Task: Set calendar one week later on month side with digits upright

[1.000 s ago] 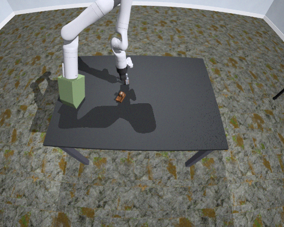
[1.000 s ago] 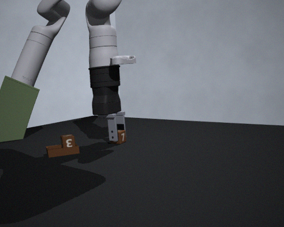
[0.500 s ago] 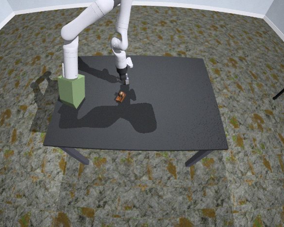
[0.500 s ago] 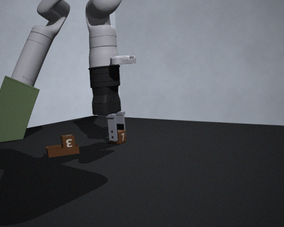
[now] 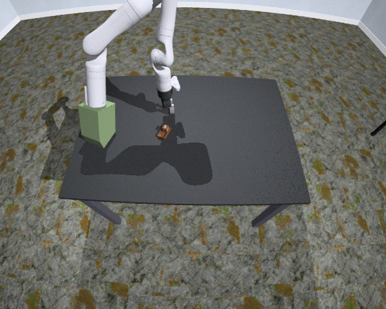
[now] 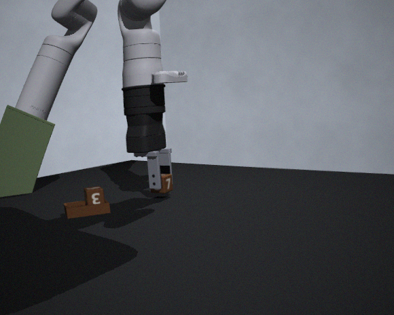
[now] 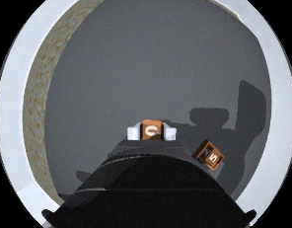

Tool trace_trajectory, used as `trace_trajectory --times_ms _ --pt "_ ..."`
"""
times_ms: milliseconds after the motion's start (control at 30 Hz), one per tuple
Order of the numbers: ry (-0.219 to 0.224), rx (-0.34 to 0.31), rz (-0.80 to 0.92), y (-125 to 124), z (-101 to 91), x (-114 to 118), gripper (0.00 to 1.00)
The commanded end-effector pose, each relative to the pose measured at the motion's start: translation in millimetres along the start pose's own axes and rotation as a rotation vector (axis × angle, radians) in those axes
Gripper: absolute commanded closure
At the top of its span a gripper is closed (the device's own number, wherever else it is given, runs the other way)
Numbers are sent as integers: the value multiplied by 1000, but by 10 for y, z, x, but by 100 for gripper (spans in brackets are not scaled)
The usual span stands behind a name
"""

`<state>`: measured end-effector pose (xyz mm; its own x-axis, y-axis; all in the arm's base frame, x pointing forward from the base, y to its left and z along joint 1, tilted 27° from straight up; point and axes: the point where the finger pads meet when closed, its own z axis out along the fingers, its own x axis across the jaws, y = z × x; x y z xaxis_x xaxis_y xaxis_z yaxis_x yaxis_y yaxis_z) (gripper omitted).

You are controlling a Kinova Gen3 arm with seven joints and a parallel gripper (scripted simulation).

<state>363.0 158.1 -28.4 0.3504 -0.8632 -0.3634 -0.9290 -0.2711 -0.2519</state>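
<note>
The brown wooden cube between the jaws [image 5: 171,106] [image 6: 160,174] is apart from the brown wooden tray [image 5: 163,134] [image 6: 88,211] [image 7: 203,150], right of it in the exterior view; another brown wooden cube [image 5: 166,127] [image 6: 94,197] [image 7: 213,157] stands in that tray, on the dark flat worktop [image 5: 240,133] [image 6: 259,231] [image 7: 157,63].

From here, the tray [image 5: 162,136] [image 6: 87,210] [image 7: 201,158] at seven o'clock from the fingers [image 6: 153,173] looks like brown wood, smoothly finished! Those fingers look like grey metal, the arm [image 5: 96,80] [image 6: 141,64] smooth pale plastic, the tabletop [image 5: 240,133] [image 6: 259,237] [image 7: 157,73] dark and matt!
</note>
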Motion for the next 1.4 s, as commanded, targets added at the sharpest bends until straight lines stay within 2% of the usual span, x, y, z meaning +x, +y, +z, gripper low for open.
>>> trace_trajectory --times_ms 0,800,1367 --pt "3 12 1 -44 -87 11 43" --pt "3 12 1 -38 -591 10 43" --pt "3 12 1 -35 -835 9 43"
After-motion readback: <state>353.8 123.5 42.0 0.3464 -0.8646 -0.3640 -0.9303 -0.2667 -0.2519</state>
